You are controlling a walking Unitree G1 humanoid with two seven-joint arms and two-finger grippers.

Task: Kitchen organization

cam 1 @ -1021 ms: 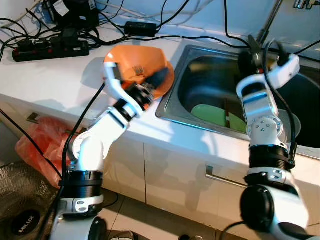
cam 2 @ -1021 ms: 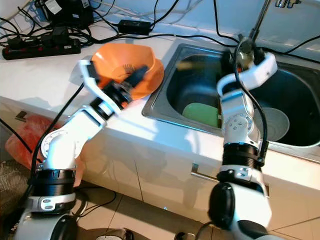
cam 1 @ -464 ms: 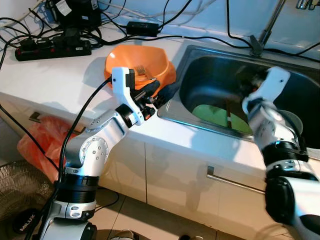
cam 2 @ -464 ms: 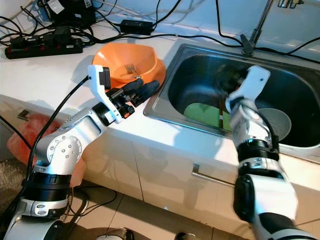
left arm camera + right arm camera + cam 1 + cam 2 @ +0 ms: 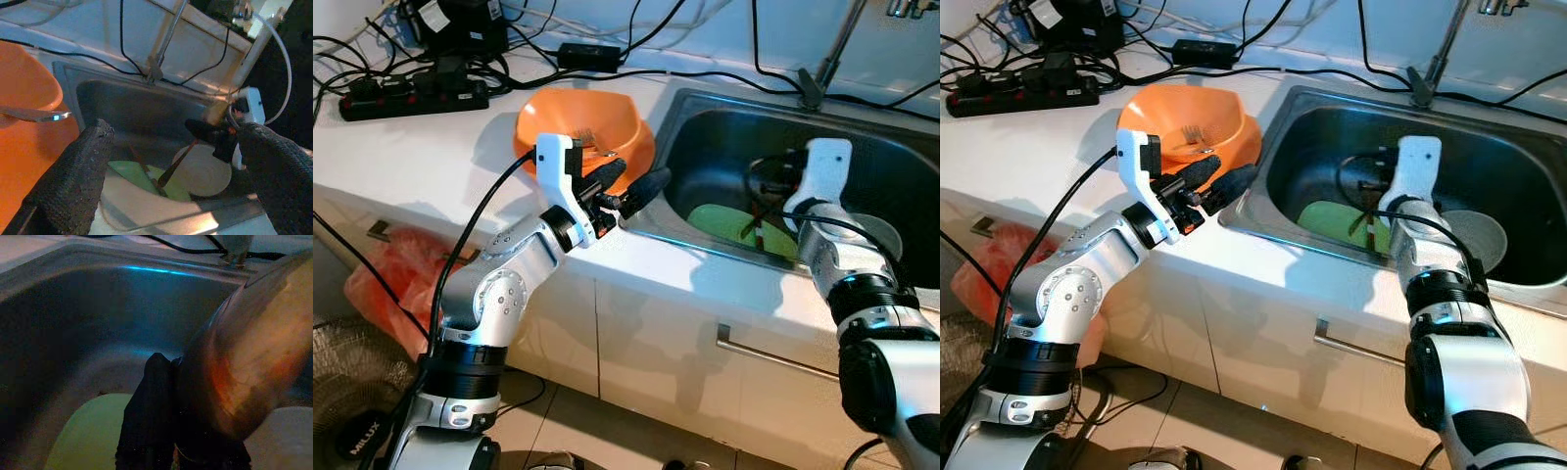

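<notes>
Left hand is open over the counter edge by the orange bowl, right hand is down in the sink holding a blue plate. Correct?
Not quite: the plate in the sink is green, and the right hand holds a brown utensil, per the right wrist view. The left hand is open by the orange bowl.

White counter (image 5: 431, 157), white cabinet doors (image 5: 656, 352), tiled floor (image 5: 597, 436).
</notes>
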